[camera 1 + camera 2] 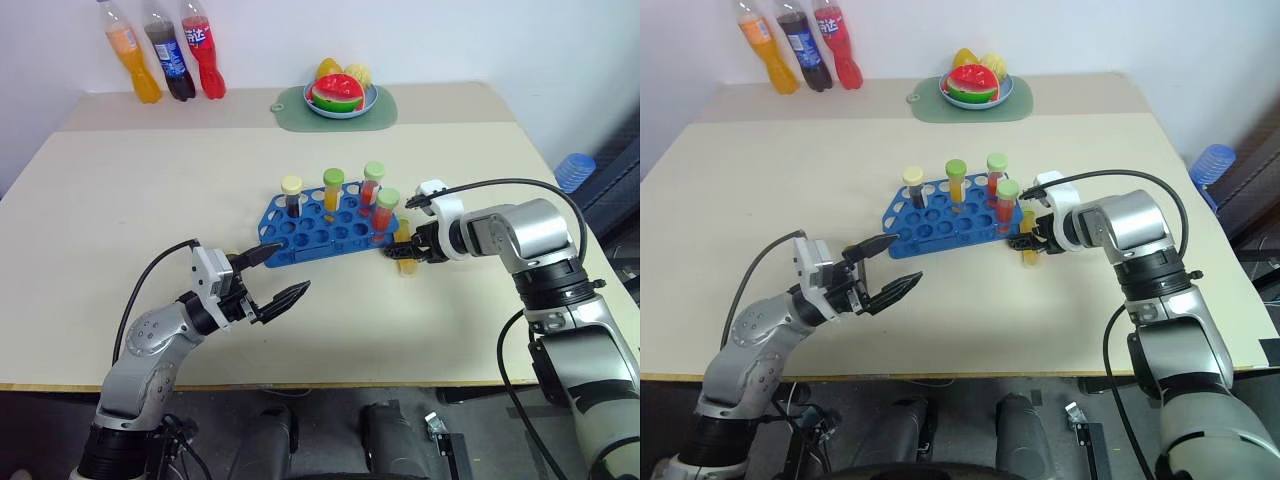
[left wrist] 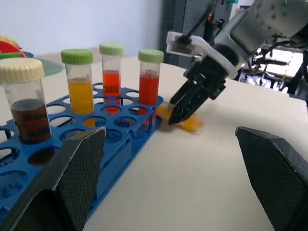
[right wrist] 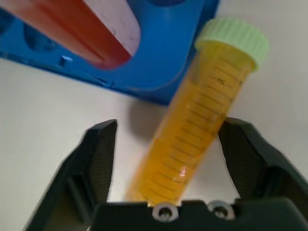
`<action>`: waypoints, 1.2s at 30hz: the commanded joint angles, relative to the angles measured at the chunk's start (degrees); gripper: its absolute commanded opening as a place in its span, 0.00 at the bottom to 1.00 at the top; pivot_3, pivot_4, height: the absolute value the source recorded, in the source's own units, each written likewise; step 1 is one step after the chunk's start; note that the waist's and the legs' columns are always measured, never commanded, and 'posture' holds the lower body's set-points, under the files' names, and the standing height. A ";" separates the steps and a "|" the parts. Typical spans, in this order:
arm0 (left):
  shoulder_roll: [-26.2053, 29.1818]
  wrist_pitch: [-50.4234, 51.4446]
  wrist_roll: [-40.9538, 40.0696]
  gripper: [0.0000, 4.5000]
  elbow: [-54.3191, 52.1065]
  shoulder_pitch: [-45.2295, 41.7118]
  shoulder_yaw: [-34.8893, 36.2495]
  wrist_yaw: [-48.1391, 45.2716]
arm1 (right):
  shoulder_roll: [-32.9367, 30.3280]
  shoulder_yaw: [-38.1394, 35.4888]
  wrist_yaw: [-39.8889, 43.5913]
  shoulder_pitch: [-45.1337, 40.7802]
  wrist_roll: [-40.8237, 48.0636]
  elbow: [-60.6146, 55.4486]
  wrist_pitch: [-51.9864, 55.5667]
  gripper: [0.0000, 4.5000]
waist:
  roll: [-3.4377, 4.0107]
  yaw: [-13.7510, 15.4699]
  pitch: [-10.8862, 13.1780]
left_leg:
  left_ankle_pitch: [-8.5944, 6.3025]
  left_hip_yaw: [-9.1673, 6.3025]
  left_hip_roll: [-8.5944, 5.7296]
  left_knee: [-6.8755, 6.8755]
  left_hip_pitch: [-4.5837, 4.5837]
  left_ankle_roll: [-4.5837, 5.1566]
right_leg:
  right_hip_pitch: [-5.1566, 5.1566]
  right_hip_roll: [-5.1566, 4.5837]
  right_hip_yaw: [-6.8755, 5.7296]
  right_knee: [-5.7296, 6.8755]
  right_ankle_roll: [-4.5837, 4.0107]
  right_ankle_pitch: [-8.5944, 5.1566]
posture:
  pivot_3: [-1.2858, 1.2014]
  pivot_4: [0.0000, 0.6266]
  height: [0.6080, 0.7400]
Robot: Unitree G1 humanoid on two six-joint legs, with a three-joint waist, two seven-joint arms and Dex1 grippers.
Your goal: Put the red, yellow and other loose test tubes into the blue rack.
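Tube [image 1: 405, 257] of yellow liquid, lying flat on table [image 1: 120, 200] just beside right end of rack [image 1: 330, 228], right where right gripper [image 1: 408, 247] comes down. Head views: long axis roughly along rack's end wall; left gripper [image 1: 274, 276] well apart on near-left side of rack, spread wide, holding nothing, so right arm clearly nearer. Four capped tubes upright in rack, red one [image 1: 385, 211] at the near-right corner close above the grasp spot; many holes free toward left and front. Bare table right of tube and toward near edge, room to lift and swing; table edge not close. Left wrist view: right gripper [image 2: 185, 108] tilted steeply down, tips at the lying tube [image 2: 185, 121], touching or just short, cannot tell; rack's end edge close beside, tight on that side. Right wrist view: tube [image 3: 192, 130] running lengthwise between both fingers [image 3: 98, 163], cap toward rack, slanted off gripper's line; jaws partly open, gaps either side, no grip yet. Judgement: closing should pinch mid-body; risk of tube rolling or tips nudging rack.
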 commanded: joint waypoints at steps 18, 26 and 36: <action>0.34 -0.54 -0.13 1.00 -0.56 -1.54 0.20 -0.65 | -9.51 -6.63 -4.71 7.53 -12.04 15.00 -23.23 0.19 | -0.24 1.88 -0.14 | -0.01 -0.10 -0.11 0.06 0.23 0.02 | 0.62 -0.10 -0.17 -0.39 -0.02 -0.01 | 0.52 0.24 1.00; -0.02 -0.94 -0.06 1.00 1.97 -3.76 -0.15 -1.94 | 1.45 -29.23 -6.43 15.31 2.70 1.58 -33.80 0.19 | -0.24 1.21 -0.14 | -0.03 -0.10 -0.07 -0.05 0.25 0.04 | 0.64 -0.06 -0.20 -0.50 0.01 0.01 | 0.52 0.24 1.00; -0.55 -1.21 0.07 1.00 3.31 -4.73 -0.24 -3.00 | 18.02 -28.64 -7.82 21.44 5.24 -15.73 -59.38 0.19 | 0.01 -0.11 0.01 | -0.04 -0.07 0.02 -0.05 0.27 0.07 | 0.24 0.03 0.03 0.02 0.03 0.00 | 0.52 0.24 1.00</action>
